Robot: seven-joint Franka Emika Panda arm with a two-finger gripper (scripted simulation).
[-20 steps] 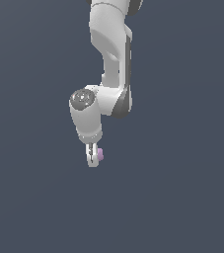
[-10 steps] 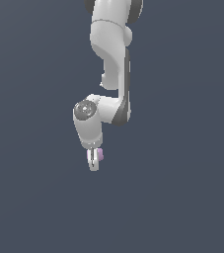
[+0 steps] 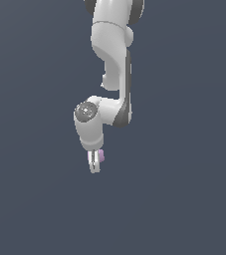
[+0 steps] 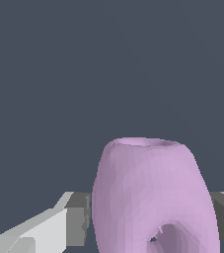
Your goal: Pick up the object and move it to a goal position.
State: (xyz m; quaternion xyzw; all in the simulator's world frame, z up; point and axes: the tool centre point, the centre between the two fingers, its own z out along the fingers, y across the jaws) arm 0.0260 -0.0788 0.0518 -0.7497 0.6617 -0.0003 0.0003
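Observation:
The pale pink-purple ring (image 4: 153, 197) fills the wrist view, lying between my two grey finger pads (image 4: 78, 217), with its centre hole showing low down. In the exterior view the ring (image 3: 101, 156) is a small pink spot at the tip of my white gripper (image 3: 94, 163), which points downward under the bent white arm. The gripper is open around the ring, which still rests on the surface against the plain dark grey background.
The white arm (image 3: 115, 74) comes down from the top of the exterior view. Around it there is only plain dark grey background.
The gripper has moved slightly lower. The arm has folded down a little. The ring is not gripped yet.

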